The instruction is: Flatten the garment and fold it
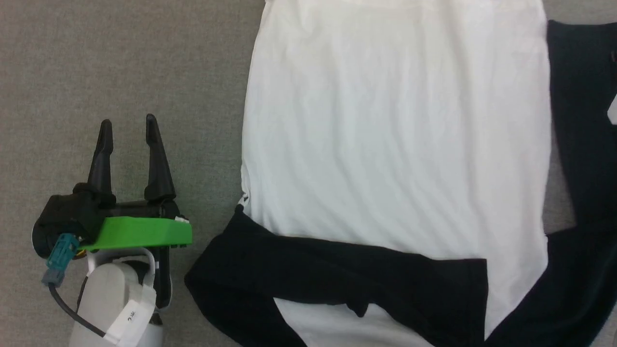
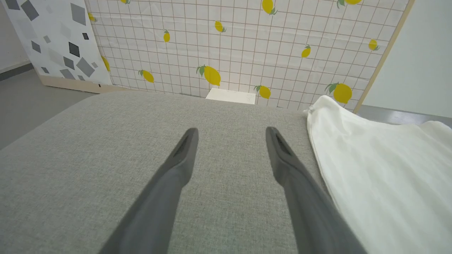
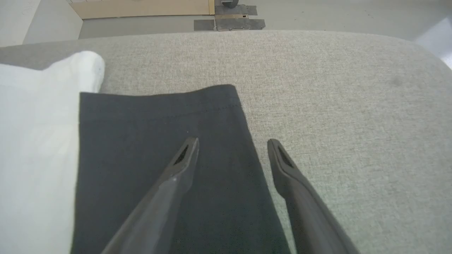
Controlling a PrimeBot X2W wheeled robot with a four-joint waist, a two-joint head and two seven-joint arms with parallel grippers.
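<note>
The garment lies spread flat on the grey cloth surface, its white body wide in the head view. One black sleeve is folded across the white body near the bottom; the other black sleeve runs along the right side. My left gripper stands open over bare surface, left of the garment and apart from it; its wrist view has the white garment to the right of the open left gripper. My right gripper is open above the black sleeve's right edge, holding nothing.
The grey cloth surface extends left of the garment. A lemon-patterned panel and a small white box stand beyond the surface's far edge. Floor lies past the edge in the right wrist view.
</note>
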